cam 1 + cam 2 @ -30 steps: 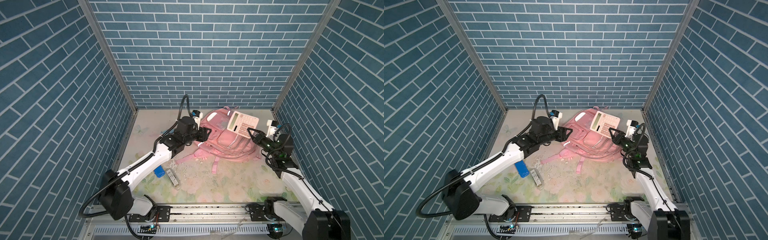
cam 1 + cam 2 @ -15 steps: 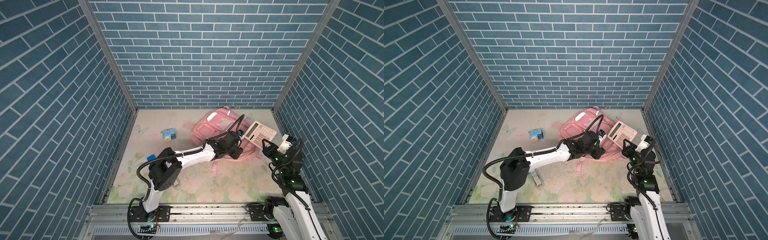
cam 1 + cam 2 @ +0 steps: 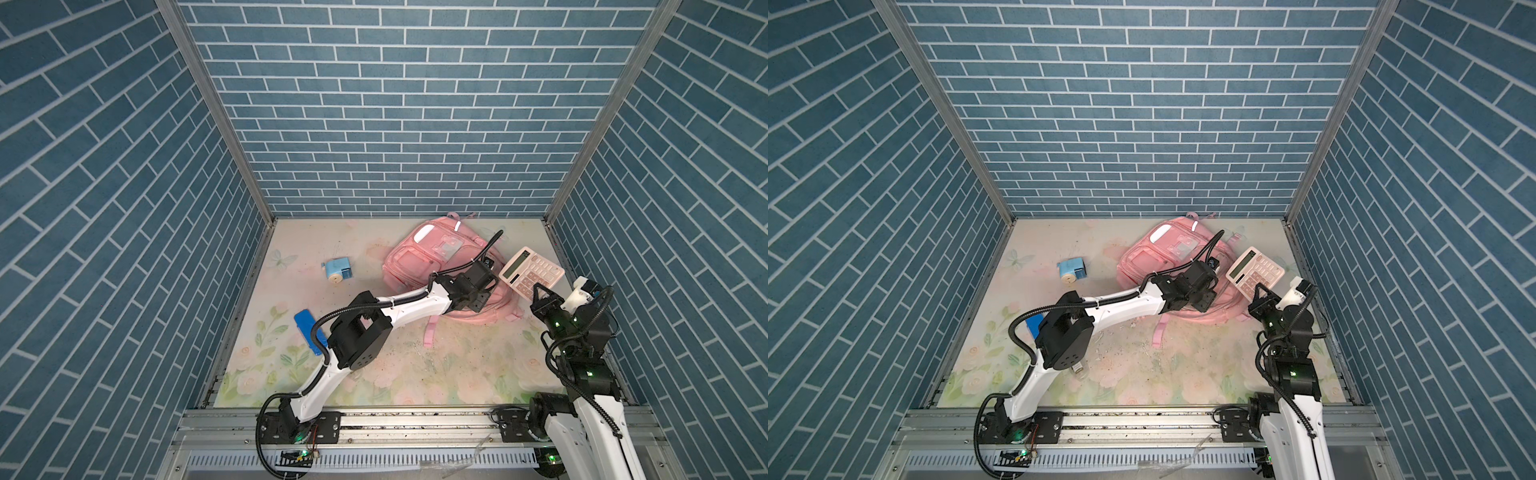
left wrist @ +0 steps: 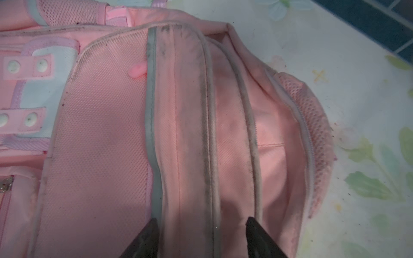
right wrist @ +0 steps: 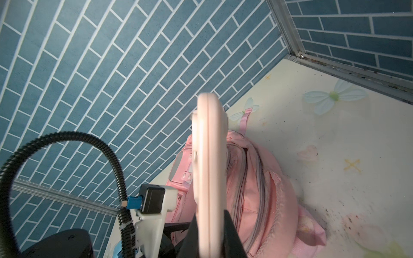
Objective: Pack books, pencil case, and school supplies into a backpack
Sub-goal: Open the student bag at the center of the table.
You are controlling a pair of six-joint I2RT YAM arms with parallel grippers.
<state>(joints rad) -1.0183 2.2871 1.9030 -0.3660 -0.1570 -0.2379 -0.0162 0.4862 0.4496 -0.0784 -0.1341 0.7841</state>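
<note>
The backpack [image 3: 419, 262] lies front pockets up on the bench [image 3: 457, 365], at about 1 o'clock from the bench's middle. Its hanging loop points toward 12 o'clock and a strap trails toward 6. In the left wrist view one zip gapes, and only pink lining shows inside.

The left gripper [image 4: 201, 225] is down on the backpack. Its fingers [image 4: 145, 236] are spread wide, one on either side of a band between grey-piped seams, with the fabric flat between them.

The right gripper [image 5: 209, 223] has its fingers clamped on the calculator [image 3: 532, 270], which it holds off the bench at the backpack's 3 o'clock. The display end points toward 10 o'clock and the key end toward 4; the key markings are too small to read.

The pencil sharpener [image 3: 337, 271] sits at the backpack's 9 o'clock, well apart from it.
</note>
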